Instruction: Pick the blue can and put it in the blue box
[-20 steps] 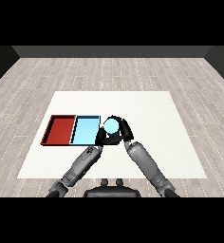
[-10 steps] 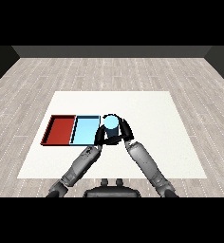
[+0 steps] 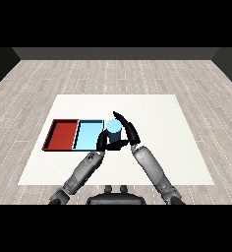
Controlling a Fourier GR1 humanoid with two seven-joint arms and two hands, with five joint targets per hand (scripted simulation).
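Note:
The blue can stands upright just past the right edge of the light blue tray, and I cannot tell whether it touches the table. My right hand is opening away from it: fingers arch over its far right side and the thumb crosses beneath it. Close to the can's lower left, at the blue tray's near right corner, my left hand holds the can, its fingers curled. The can's lower part is hidden behind the hands.
The red tray lies directly left of the blue tray, sharing a wall with it. Both trays sit on the white table, whose wide right half stretches beyond my right forearm.
The can, held in my left hand, has stayed in about the same spot. My right hand has opened away from it.

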